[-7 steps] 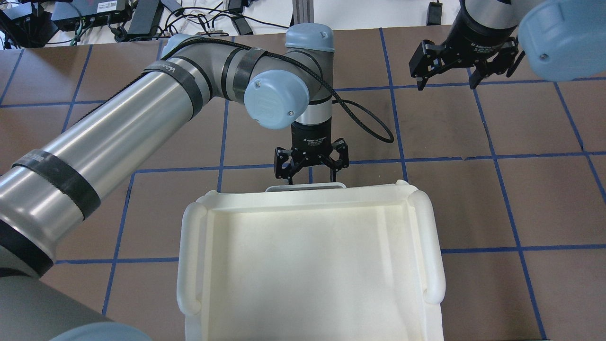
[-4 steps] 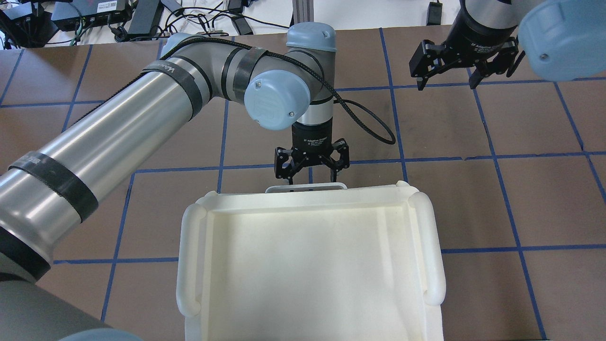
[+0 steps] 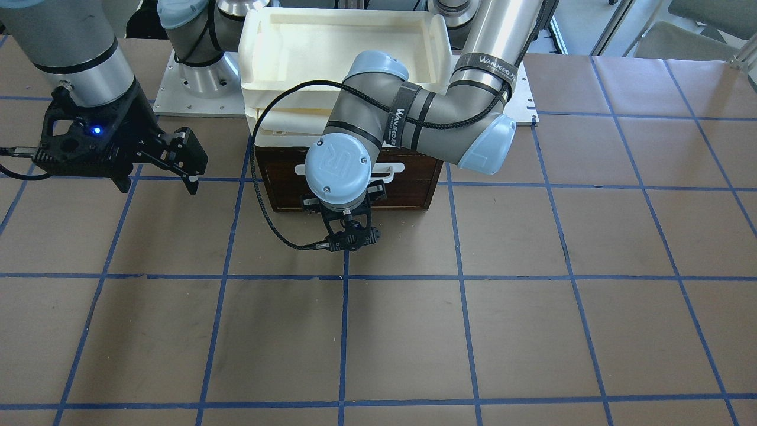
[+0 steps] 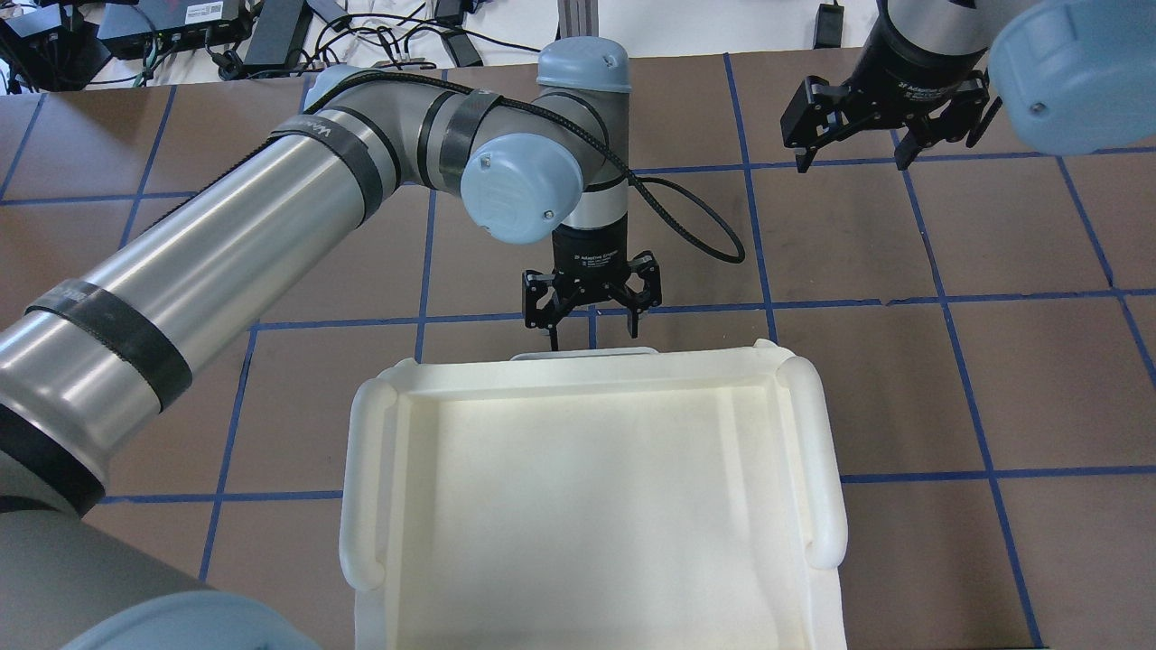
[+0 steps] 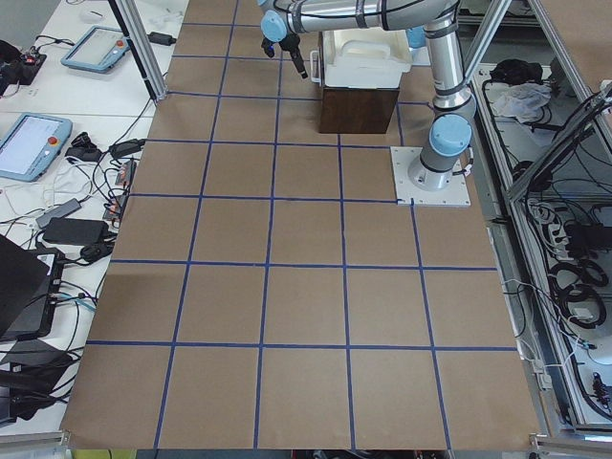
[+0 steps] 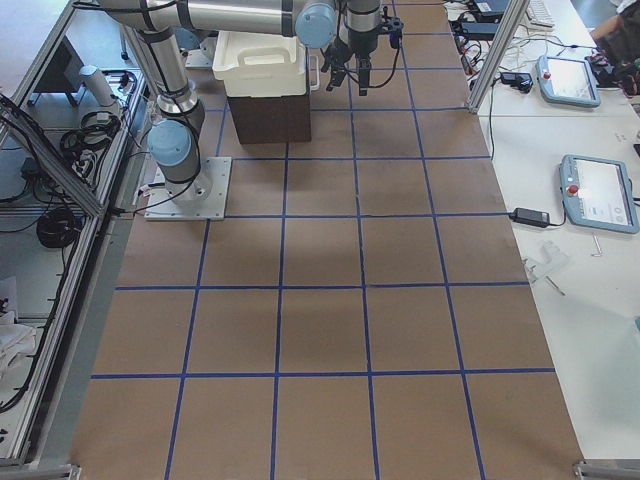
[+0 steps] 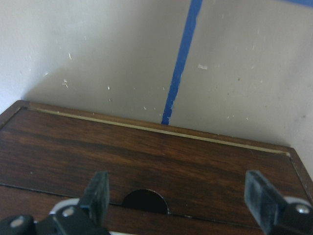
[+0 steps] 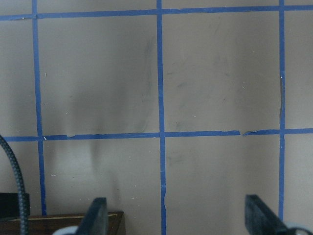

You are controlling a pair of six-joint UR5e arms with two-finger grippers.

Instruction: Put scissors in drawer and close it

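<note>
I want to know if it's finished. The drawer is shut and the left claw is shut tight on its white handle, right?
Not quite. The drawer is shut, but the left claw is open, not shut on the handle. The left wrist view shows its fingers spread wide apart with nothing between them.

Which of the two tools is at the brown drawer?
The left tool, open right at the drawer front; the right tool hangs far aside.

The tray (image 4: 813, 469) sits on the drawer (image 3: 414, 183), the left claw (image 4: 593, 327) just before its front, the right claw (image 4: 852, 165) well apart.
</note>
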